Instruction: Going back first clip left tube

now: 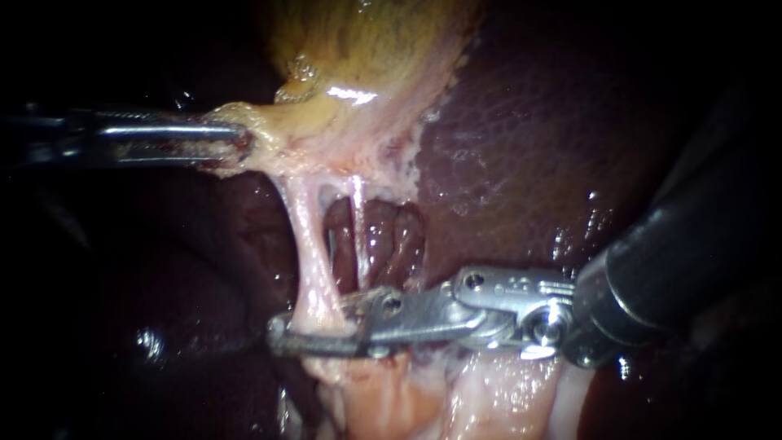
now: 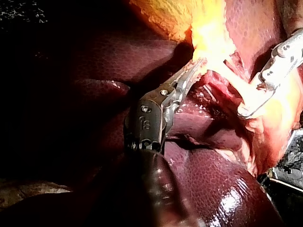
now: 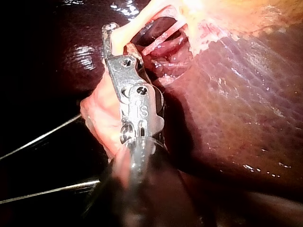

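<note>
Liver (image 1: 529,147) surrounds the field, gallbladder (image 1: 366,49) up top. L instrument (image 1: 232,140) jaws are clamped on the gallbladder edge. Left tube (image 1: 309,244) runs down between my R instrument (image 1: 318,332) jaws, which sit parted around it. Thin right tube (image 1: 357,236) lies just beside.

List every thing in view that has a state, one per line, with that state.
left instrument: shut on the gallbladder's lower edge.
right instrument: open, astride the left tube's lower end.
gallbladder: gripped at its edge, drawn toward the left instrument.
left tube: stretched taut, no clip visible on it.
right tube: thin, taut, bare, touched by neither instrument.
</note>
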Available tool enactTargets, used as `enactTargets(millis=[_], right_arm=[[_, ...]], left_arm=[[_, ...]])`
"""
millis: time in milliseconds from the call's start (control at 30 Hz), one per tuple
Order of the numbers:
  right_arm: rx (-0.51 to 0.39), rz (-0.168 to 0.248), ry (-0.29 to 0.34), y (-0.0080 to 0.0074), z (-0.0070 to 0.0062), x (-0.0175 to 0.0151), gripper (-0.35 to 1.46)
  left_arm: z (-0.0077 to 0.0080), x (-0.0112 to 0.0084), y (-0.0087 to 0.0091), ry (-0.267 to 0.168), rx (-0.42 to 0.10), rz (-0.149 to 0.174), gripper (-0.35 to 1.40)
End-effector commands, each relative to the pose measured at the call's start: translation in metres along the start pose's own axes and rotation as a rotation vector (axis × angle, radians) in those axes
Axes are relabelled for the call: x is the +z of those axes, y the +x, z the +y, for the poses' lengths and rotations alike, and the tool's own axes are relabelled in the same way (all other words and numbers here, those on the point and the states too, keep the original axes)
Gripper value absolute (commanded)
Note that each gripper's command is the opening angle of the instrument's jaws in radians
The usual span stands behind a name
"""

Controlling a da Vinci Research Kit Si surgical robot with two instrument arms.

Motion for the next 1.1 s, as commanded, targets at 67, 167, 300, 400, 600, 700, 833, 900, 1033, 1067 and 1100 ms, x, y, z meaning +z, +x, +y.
enactTargets(millis=[67,167,300,400,600,700,833,900,1033,1067,1100], right_arm=[[-0.001,-0.001,0.001,0.0000,0.0000,0.0000,-0.35],[-0.001,0.011,0.000,0.0000,0.0000,0.0002,-0.09],[-0.015,0.067,-0.049,0.0002,0.0003,0.0008,0.41],[-0.069,0.084,-0.116,0.0004,0.0011,0.0011,0.48],[-0.200,0.092,-0.225,0.0002,0.0035,0.0001,0.50],[-0.234,0.092,-0.258,0.0004,0.0039,-0.0014,0.50],[-0.278,0.089,-0.281,0.0009,0.0034,-0.0042,0.50],[-0.295,0.087,-0.285,0.0008,0.0026,-0.0060,0.50],[-0.309,0.086,-0.277,0.0000,0.0010,-0.0097,0.50],[-0.308,0.086,-0.274,-0.0003,0.0008,-0.0105,0.50],[-0.314,0.085,-0.270,-0.0005,0.0005,-0.0114,0.50]], left_arm=[[0.0000,0.0000,0.0000,-0.001,0.000,0.000,-0.35],[0.0000,0.0000,0.0000,-0.001,0.000,0.000,-0.35],[0.0000,0.0000,0.0000,-0.001,0.000,0.000,-0.35],[0.0000,0.0000,0.0000,-0.001,0.000,0.000,-0.35],[0.0001,0.0000,0.0000,0.000,0.000,0.000,-0.35],[0.0001,0.0000,0.0000,0.000,0.000,0.000,-0.35],[0.0001,-0.0001,0.0000,0.000,0.000,0.000,-0.35],[0.0001,-0.0001,0.0000,0.000,0.000,0.000,-0.35],[0.0001,-0.0001,0.0000,-0.001,0.000,0.000,-0.35],[0.0001,-0.0001,0.0000,-0.001,0.000,0.000,-0.35],[0.0001,-0.0001,0.0000,-0.001,0.000,0.000,-0.35]])
